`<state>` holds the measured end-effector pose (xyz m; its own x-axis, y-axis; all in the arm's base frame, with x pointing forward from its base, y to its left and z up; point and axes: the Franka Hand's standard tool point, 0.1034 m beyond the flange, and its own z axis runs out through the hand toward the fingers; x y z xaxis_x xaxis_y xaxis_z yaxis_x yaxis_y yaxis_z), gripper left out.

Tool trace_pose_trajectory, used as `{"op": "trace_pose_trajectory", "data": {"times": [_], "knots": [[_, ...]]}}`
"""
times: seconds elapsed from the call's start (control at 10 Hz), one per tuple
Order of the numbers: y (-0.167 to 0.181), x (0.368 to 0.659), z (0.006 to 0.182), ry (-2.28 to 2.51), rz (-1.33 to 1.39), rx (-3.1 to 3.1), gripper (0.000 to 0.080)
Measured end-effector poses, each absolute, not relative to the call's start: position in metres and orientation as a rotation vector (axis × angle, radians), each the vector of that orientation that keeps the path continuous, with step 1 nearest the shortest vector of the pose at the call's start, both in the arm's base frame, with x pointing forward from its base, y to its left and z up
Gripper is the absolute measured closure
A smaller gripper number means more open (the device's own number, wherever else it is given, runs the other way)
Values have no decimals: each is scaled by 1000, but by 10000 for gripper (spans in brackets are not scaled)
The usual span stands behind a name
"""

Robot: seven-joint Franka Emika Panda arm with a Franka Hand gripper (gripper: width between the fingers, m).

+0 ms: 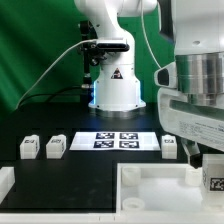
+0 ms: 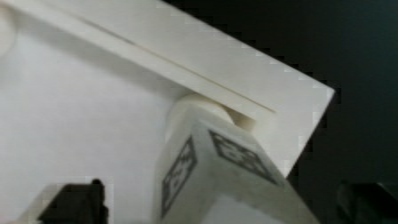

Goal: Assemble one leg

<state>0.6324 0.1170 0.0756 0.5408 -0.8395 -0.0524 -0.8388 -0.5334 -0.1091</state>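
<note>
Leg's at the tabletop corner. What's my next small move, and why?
Probably close the jaws on the leg. It stands on end at the tabletop corner, apparently seated there, and the gripper looks open astride it, with gaps on both sides.

Black table (image 1: 85,178) lies open between standing legs (image 1: 56,146) and rimmed tabletop (image 1: 150,195).

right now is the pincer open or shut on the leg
Open, it seems: in the wrist view the leg sits between the fingers of the pincer with a gap on each side, touching neither.
</note>
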Motion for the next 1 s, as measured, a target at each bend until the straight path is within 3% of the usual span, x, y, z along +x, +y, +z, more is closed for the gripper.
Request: {"op": "trace_pose_trajectory", "data": {"times": [0.5, 0.7, 0.8, 1.0], "knots": [[115, 636, 79, 614, -69, -2994, 151], [115, 636, 79, 700, -65, -2974, 419], [114, 636, 79, 698, -64, -2975, 508], [113, 636, 78, 1000, -45, -2884, 508]]}}
